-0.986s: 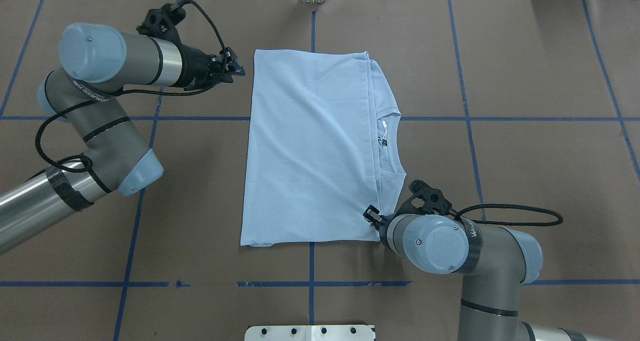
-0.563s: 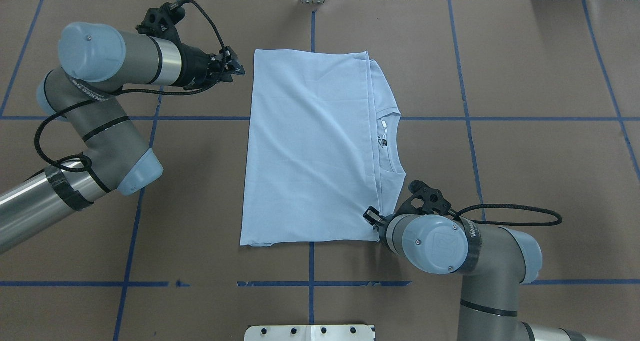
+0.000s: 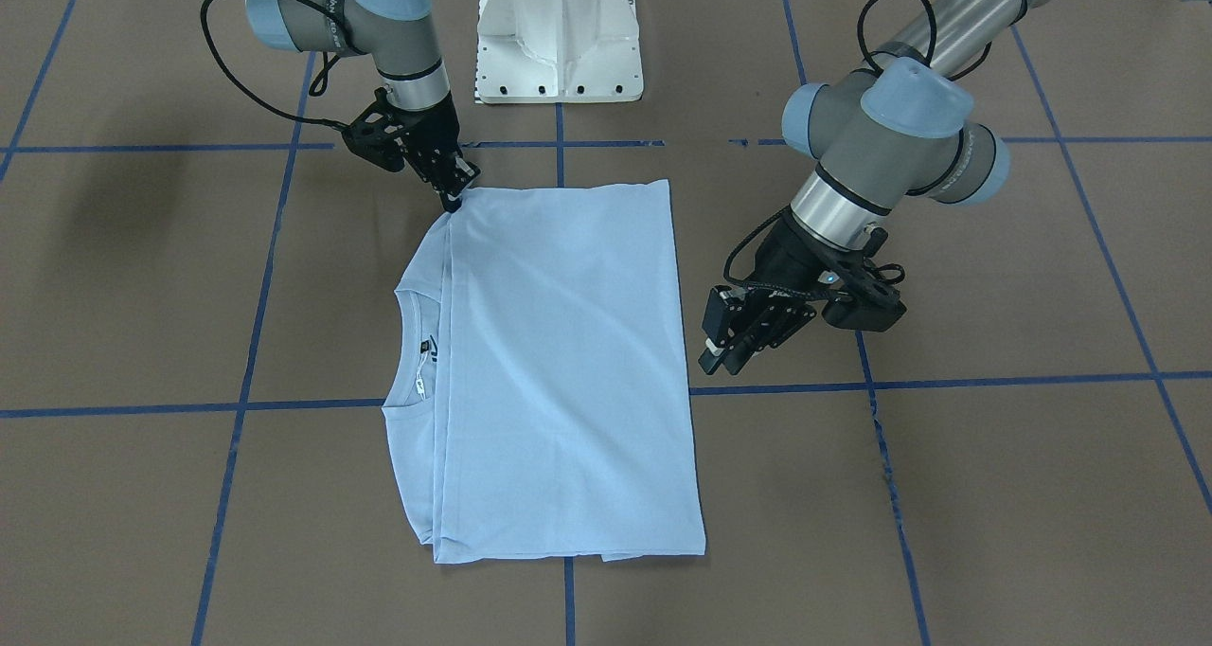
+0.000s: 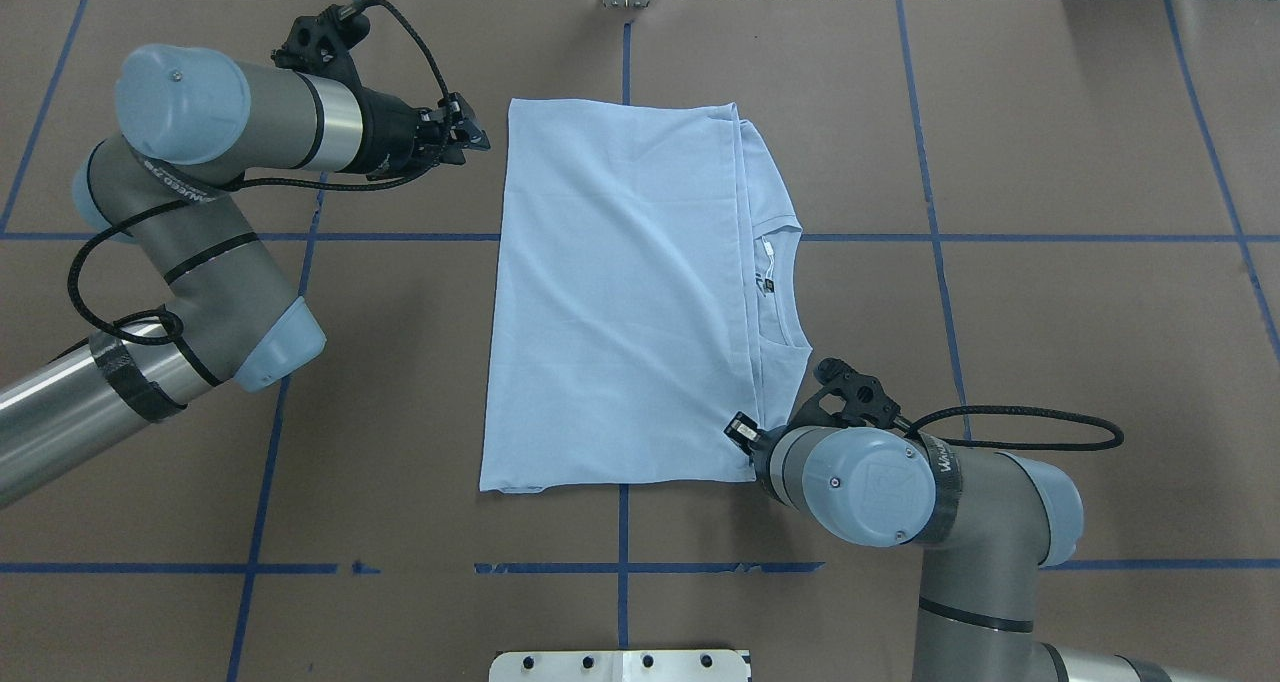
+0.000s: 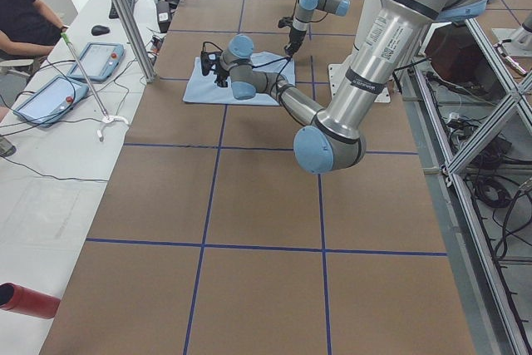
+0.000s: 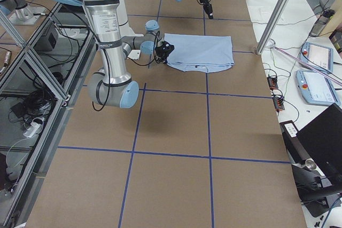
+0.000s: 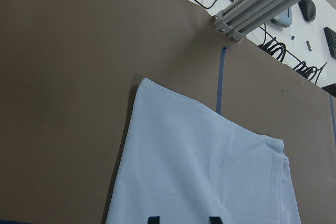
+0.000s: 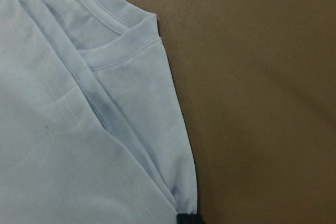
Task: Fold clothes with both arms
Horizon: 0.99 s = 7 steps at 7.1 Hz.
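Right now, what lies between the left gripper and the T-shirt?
Nothing: only a short stretch of bare brown table cover separates the left gripper from the T-shirt edge. The overhead exterior view shows it, and the front-facing view agrees.

Brown tabletop (image 4: 1080,112) gridded with blue tape lines (image 4: 1050,237); beyond its edge, aluminium post (image 6: 279,9) and white bench (image 6: 307,25), possibly carrying tablets (image 6: 316,55).
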Tool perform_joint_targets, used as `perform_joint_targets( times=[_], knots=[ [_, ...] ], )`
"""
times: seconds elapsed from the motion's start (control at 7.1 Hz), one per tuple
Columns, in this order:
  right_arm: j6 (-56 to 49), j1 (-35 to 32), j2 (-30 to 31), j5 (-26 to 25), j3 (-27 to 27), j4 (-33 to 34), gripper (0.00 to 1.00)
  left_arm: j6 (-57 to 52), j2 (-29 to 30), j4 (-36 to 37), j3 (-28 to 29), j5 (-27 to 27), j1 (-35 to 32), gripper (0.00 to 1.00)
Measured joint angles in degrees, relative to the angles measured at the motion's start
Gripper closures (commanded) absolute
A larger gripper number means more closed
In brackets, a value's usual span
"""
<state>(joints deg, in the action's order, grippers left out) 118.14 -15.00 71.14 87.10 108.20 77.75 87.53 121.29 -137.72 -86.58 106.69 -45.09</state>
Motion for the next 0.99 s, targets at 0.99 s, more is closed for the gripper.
perform_joint_targets(
  times=[0.99],
  knots=[
    [-0.8, -0.46, 2.37, 1.53, 3.94, -0.01, 1.0, 1.6, -1.5, 0.0, -1.61, 0.05, 0.48, 0.58]
  ],
)
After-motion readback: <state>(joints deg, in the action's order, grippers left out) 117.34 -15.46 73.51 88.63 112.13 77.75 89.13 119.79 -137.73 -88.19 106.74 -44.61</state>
